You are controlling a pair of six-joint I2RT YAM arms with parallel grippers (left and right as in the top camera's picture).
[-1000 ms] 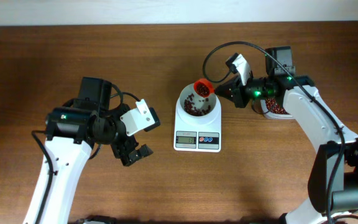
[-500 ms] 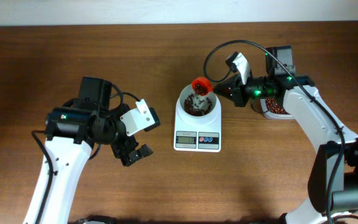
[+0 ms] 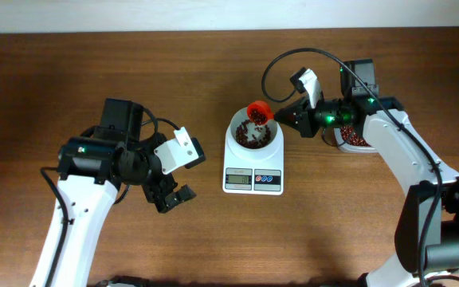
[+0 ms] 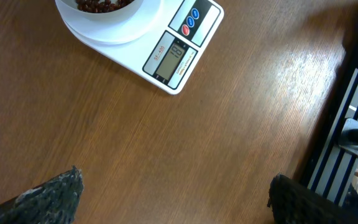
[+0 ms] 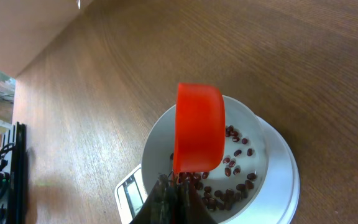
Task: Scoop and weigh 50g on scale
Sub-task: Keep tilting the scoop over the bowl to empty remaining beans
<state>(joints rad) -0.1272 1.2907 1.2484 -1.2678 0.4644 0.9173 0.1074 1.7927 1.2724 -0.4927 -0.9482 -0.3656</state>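
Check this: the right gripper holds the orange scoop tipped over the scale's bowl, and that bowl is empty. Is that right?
No. The bowl is not empty: the right wrist view shows dark beans lying in it. The right gripper does hold the orange scoop tipped over the bowl of the scale.

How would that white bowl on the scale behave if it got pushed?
The bowl seems only to rest on the scale, so it would probably slide. It looks light; its loose beans would likely shift or spill.
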